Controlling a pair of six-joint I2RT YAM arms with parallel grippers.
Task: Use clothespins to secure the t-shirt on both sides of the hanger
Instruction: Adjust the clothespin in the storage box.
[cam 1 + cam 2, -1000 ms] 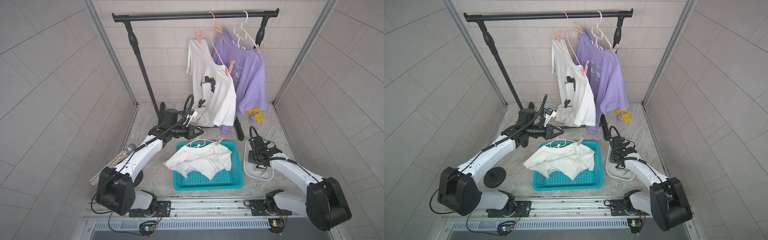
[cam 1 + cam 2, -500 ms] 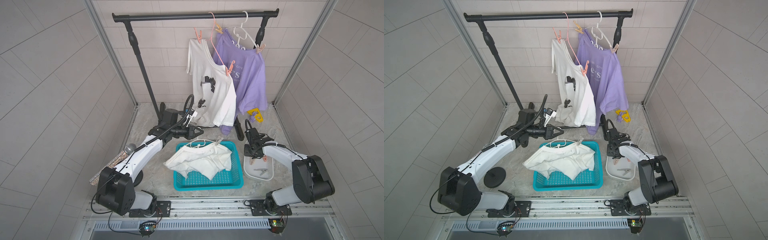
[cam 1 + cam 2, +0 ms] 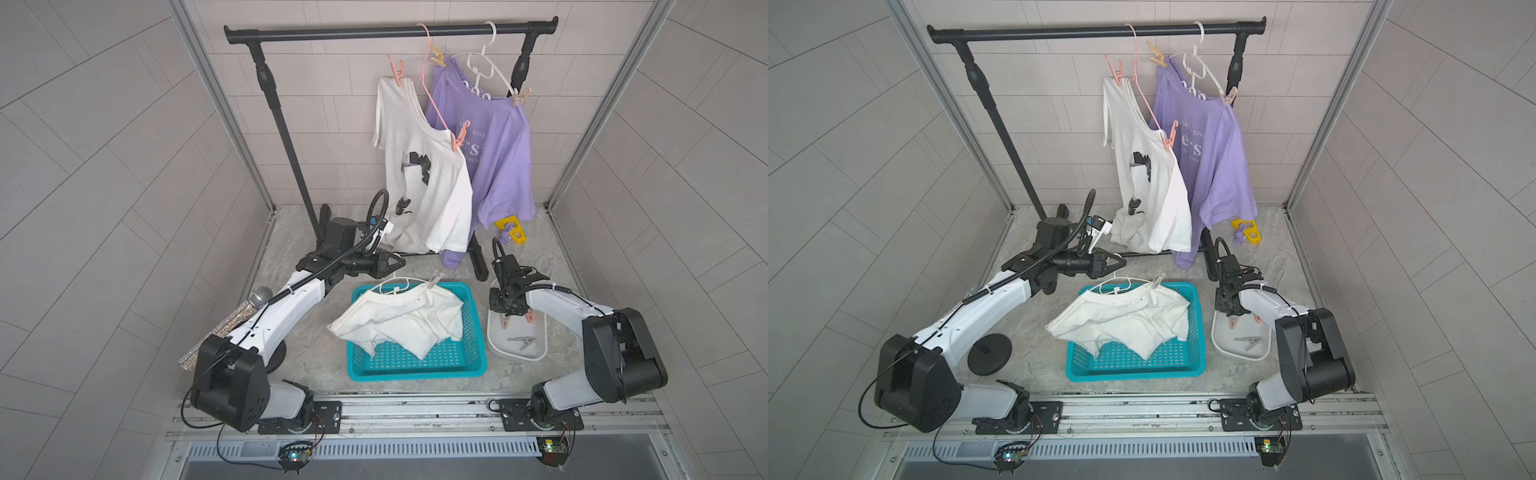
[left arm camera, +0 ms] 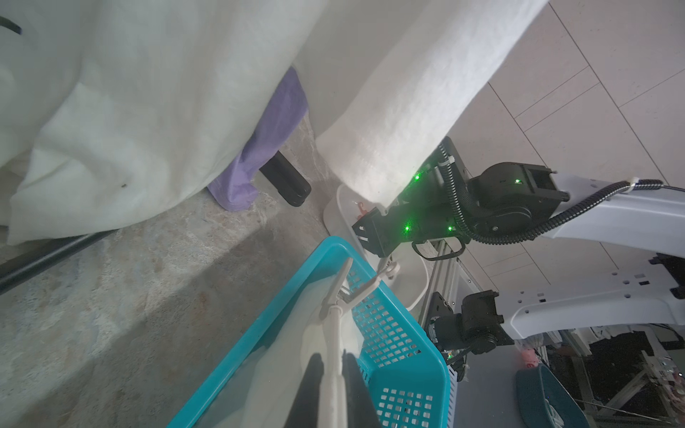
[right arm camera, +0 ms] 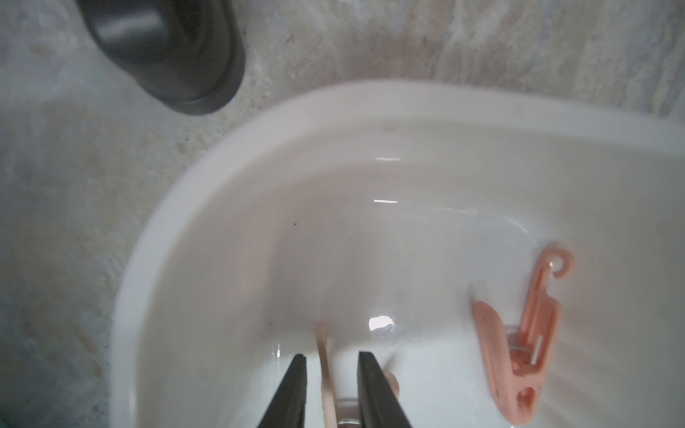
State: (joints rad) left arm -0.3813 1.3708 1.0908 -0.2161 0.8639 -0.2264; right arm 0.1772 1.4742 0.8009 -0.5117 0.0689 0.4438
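We're looking past the black rack [image 3: 390, 30] to the teal basket [image 3: 415, 370], where the white t-shirt [image 3: 407, 320] is lying on its hanger [image 4: 331, 333], a clipped clothespin [image 3: 434, 279] gripping one shoulder. In the white tray [image 3: 521, 330] the right hand [image 5: 332, 355] is hovering, fingers parted around a peach clothespin [image 5: 326, 370] without squeezing it. A salmon clothespin [image 5: 519, 352] is lying beside it. The left hand [image 4: 331, 370] is clamping tight on the hanger.

Clothespins [image 3: 522, 342] (pink, tan, grey) lie in the white tray [image 3: 537, 332].

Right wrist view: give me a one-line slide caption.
Right gripper open astride a peach clothespin in the white tray, a salmon-pink clothespin alongside.
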